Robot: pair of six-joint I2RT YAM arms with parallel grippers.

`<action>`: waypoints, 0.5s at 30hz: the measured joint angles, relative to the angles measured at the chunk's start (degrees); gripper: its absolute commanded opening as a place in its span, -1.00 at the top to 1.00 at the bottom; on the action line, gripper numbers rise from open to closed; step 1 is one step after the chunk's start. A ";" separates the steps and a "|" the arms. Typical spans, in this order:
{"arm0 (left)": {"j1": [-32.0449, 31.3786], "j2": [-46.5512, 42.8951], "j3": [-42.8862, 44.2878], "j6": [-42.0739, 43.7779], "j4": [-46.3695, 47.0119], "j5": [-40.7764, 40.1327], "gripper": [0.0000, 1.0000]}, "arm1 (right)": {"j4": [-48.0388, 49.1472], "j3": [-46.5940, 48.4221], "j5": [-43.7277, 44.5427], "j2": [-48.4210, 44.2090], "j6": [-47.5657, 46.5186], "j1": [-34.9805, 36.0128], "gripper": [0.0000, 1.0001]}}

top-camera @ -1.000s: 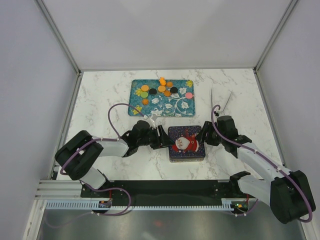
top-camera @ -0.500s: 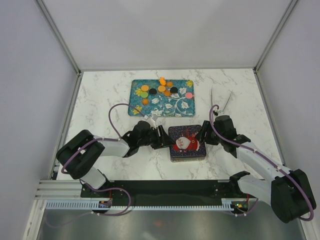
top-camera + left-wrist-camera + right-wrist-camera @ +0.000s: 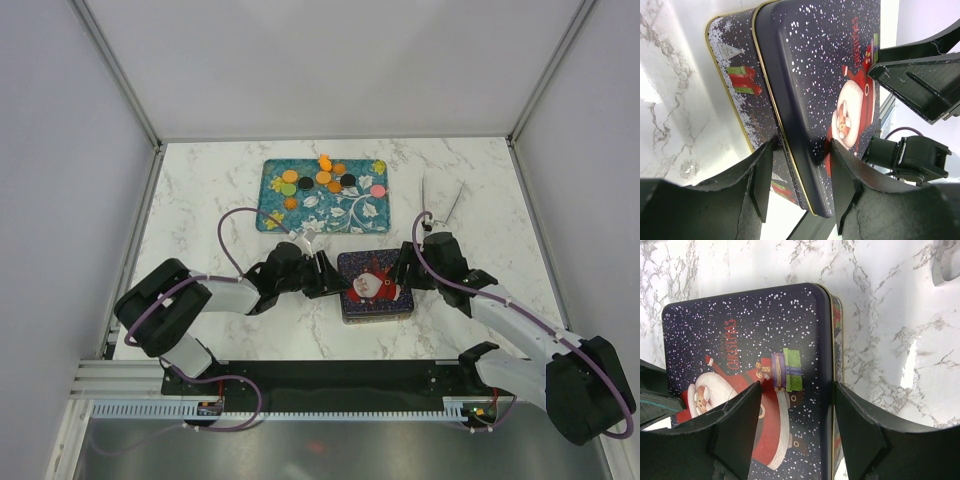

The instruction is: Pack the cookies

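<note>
The cookies [image 3: 320, 178], small orange, green, pink and black discs, lie on the far part of a teal flowered tray [image 3: 370, 215]. A dark blue Santa tin [image 3: 372, 290] stands closed between my grippers. My left gripper [image 3: 325, 275] is at its left edge. In the left wrist view [image 3: 800, 185] the jaws are closed on the lid's rim [image 3: 805, 150], one finger on the lid top and one against the side wall. My right gripper [image 3: 405, 265] is open at the tin's right edge. In the right wrist view [image 3: 797, 430] its jaws straddle that edge of the lid [image 3: 740, 340].
A thin pale metal utensil [image 3: 442, 195] lies on the marble table [image 3: 200, 200] at the right, far of my right gripper; its end shows in the right wrist view [image 3: 944, 265]. White walls enclose the table on three sides.
My right gripper has barely moved and still stands over the tin's right edge. My left gripper shifted only slightly. The tin has stayed in place.
</note>
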 measured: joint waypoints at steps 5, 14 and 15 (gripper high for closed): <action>-0.15 -0.04 0.50 0.09 -0.92 -0.07 -0.12 | -0.87 0.48 0.44 -0.09 0.00 0.33 -0.42; -0.96 -0.81 2.95 2.25 -6.34 -0.61 -0.26 | -3.93 1.51 0.42 -0.55 0.02 0.94 -0.55; -1.07 -0.92 3.15 2.56 -6.86 -0.63 -0.26 | -4.26 1.51 0.42 -0.79 0.00 1.09 -0.55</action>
